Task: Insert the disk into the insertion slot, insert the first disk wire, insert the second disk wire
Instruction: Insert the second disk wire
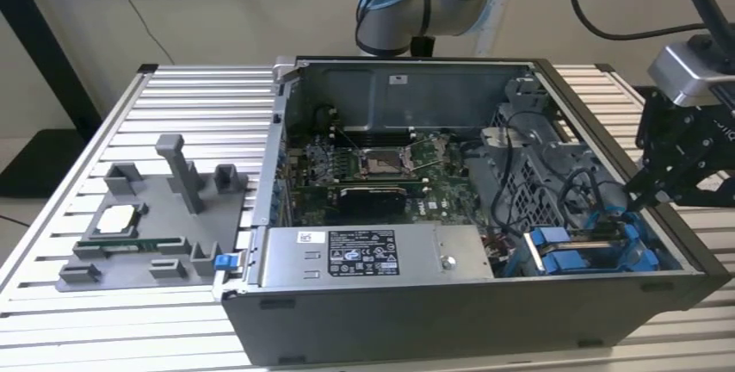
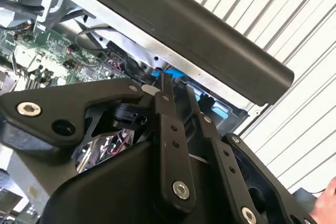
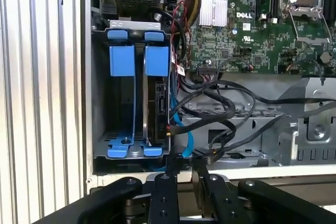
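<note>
Two bright blue carrier frames stand side by side in the insertion slot (image 3: 100,103), the grey metal bay at the corner of the open computer case (image 1: 460,320). The disk (image 3: 157,103) sits on edge in the frame nearer the motherboard (image 3: 236,40), pushed down between the blue tabs at either end. The frame beside it looks dark and hollow. A thin blue wire (image 3: 182,129) runs along the disk's motherboard side and curves down toward the gripper (image 3: 184,174). A bundle of black wires (image 3: 220,103) loops just beside the same edge. Whether any wire is plugged into the disk cannot be told. In the exterior view the gripper (image 1: 632,202) hangs over the bay at the exterior view's right, its tip close above the blue rails. In the second wrist view the gripper (image 2: 176,90) points at the case wall near a blue tab. Its fingers are apart, not clamped on a wire. The grey labelled power-supply box (image 1: 361,256) lies next to the bay, and the case rests on a slatted metal table (image 1: 195,105).
</note>
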Controlling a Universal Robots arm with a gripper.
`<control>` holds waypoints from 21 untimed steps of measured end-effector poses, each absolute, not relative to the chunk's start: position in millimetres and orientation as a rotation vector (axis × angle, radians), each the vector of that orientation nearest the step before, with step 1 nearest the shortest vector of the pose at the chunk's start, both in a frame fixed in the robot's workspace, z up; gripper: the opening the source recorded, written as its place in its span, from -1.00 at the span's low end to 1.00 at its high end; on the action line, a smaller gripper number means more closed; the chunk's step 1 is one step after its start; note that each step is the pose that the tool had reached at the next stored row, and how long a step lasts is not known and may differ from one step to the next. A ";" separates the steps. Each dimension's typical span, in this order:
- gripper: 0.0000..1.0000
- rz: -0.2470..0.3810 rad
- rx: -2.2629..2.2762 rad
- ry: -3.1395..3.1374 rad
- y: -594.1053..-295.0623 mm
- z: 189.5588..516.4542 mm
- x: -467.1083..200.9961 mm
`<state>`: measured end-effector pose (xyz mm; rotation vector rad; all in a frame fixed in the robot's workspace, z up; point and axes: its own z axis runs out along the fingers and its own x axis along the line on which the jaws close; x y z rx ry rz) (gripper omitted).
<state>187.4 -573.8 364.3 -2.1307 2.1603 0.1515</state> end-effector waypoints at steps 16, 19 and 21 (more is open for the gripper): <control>1.00 0.166 -2.131 2.167 -580.0 362.4 187.0; 1.00 0.172 -2.124 2.162 -579.9 361.9 183.8; 1.00 0.170 -2.122 2.162 -580.0 361.2 181.6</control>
